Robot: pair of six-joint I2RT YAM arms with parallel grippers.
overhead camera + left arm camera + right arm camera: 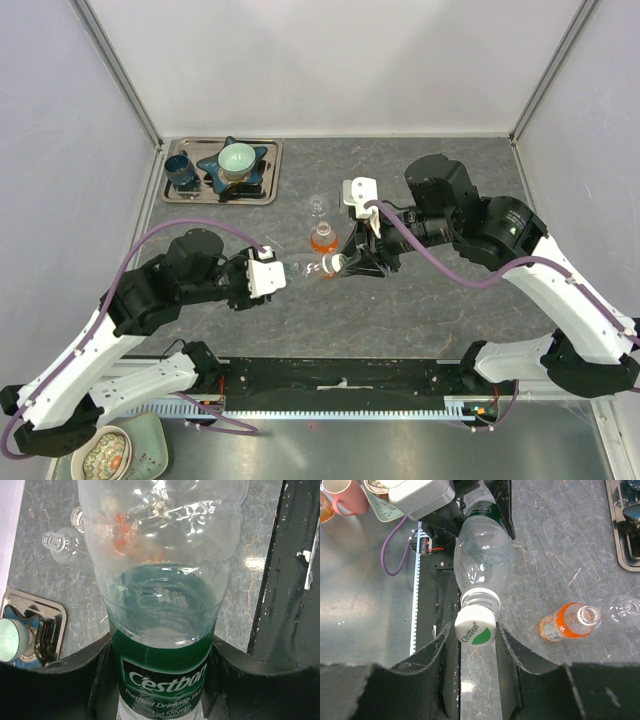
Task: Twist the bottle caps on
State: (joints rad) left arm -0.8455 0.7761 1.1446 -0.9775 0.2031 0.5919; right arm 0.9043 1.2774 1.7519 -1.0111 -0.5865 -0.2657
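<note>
Gripping bottle (484, 555) body, left pincer (272, 272) steadies it; right pincer (338, 264) clamps cap (475, 632). Keep cap square on neck, twist without cross-threading, hold bottle firm.

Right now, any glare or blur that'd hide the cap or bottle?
Left wrist: highlights streak the clear bottle, an orange smear refracts through it, the label is sharp, and there are bright patches on the table. Right wrist: cap crisp. Top external: even light, but the clear bottle nearly vanishes against the table.
</note>
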